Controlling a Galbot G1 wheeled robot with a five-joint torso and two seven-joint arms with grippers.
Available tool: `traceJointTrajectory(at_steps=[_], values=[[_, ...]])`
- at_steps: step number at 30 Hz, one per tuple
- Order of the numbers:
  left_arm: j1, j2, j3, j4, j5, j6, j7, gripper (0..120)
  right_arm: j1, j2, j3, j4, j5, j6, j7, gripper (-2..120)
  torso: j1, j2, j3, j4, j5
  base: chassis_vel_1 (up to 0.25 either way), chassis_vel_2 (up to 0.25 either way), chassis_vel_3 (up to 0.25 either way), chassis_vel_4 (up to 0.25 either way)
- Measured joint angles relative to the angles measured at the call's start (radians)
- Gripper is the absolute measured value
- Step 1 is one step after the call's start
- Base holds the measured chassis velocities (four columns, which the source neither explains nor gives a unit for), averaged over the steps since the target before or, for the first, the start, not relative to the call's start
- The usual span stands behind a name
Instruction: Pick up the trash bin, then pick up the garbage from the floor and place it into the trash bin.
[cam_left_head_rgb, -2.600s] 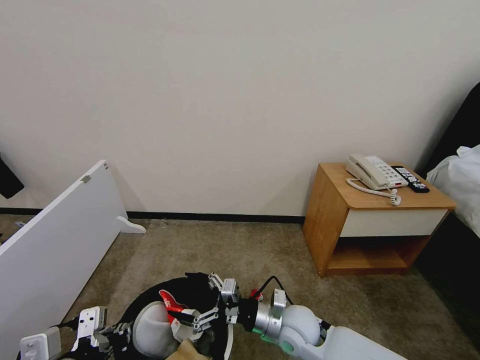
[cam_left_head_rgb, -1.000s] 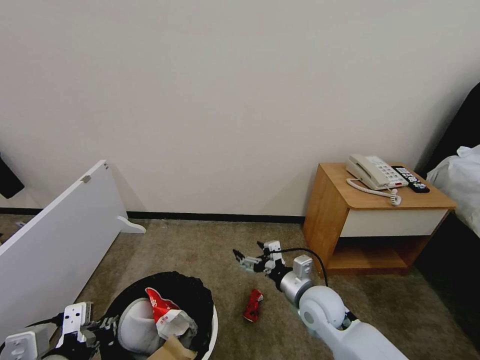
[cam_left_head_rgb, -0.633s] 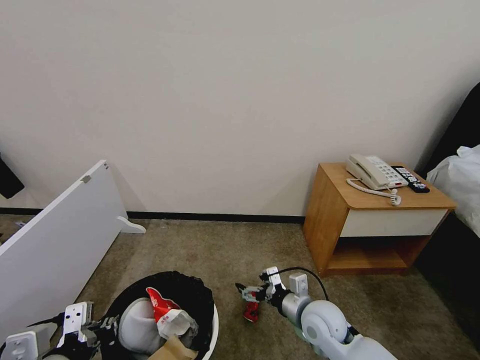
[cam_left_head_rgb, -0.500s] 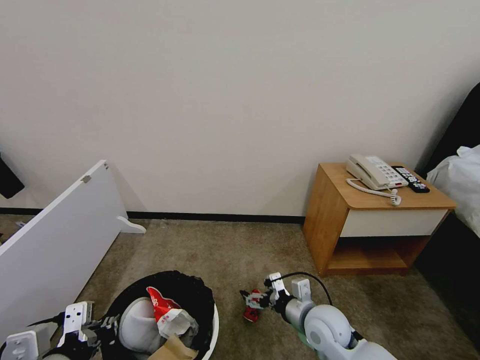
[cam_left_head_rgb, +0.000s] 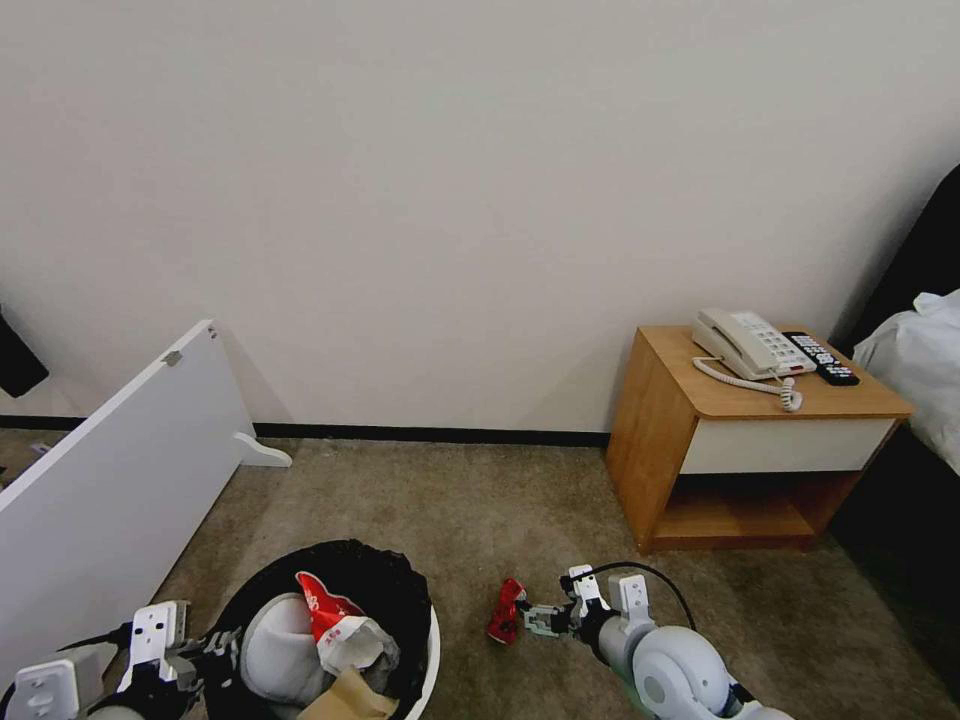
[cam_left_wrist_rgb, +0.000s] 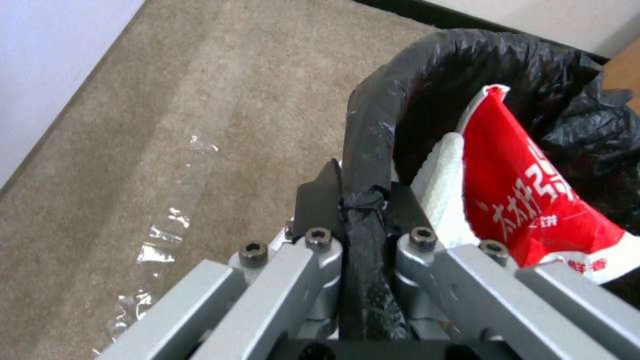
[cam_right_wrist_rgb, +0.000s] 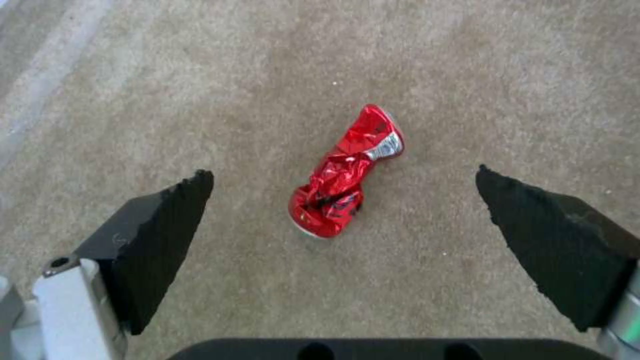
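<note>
The trash bin (cam_left_head_rgb: 431, 640), white with a black bag over its rim, stands at the lower left of the head view. It holds a white slipper (cam_left_head_rgb: 272, 650), a red-and-white wrapper (cam_left_head_rgb: 322, 603) and a brown paper bag (cam_left_head_rgb: 352, 700). My left gripper (cam_left_head_rgb: 215, 652) is shut on the bagged rim (cam_left_wrist_rgb: 373, 125), pinched between its fingers (cam_left_wrist_rgb: 363, 202). A crushed red can (cam_left_head_rgb: 505, 610) lies on the carpeted floor (cam_left_head_rgb: 420, 510) right of the bin. My right gripper (cam_left_head_rgb: 537, 620) hangs low just beside it, open. In the right wrist view the can (cam_right_wrist_rgb: 347, 172) lies ahead, between the spread fingers of the gripper (cam_right_wrist_rgb: 341, 172).
A wooden nightstand (cam_left_head_rgb: 740, 455) with a phone (cam_left_head_rgb: 745, 345) and a remote (cam_left_head_rgb: 820, 358) stands at the right, white bedding (cam_left_head_rgb: 920, 370) beyond it. A white board (cam_left_head_rgb: 110, 490) leans at the left. A clear plastic scrap (cam_left_wrist_rgb: 160, 245) lies on the carpet beside the bin.
My right gripper left the bin, swung out over the carpet, then dropped low and drew back toward me beside the red can. The bin and left gripper shifted slightly to the left.
</note>
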Motion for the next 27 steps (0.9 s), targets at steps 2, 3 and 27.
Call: traceJointTrajectory(at_steps=[2, 3, 27], values=[[0.001, 0.0, 0.0, 0.0, 0.0, 0.0, 0.0, 4, 0.01, 0.006, -0.004, -0.019, 0.001, 0.0, -0.009, 100, 0.0, 0.0, 0.0, 0.0001, 0.0, 0.0, 0.0, 0.0, 0.0], [0.002, 0.0, 0.0, 0.0, -0.001, 0.0, 0.0, 4, 0.021, 0.014, -0.009, -0.039, 0.003, 0.0, -0.014, 100, 0.0, 0.0, 0.0, 0.0002, -0.0002, 0.0, 0.0, 0.0, 0.0], [0.006, -0.001, 0.005, 0.0, 0.003, 0.0, 0.001, 4, 0.153, 0.245, -0.067, -0.381, -0.101, 0.032, -0.035, 100, 0.0, 0.0, 0.0, 0.0, -0.0001, 0.0, 0.0, 0.0, 0.0]])
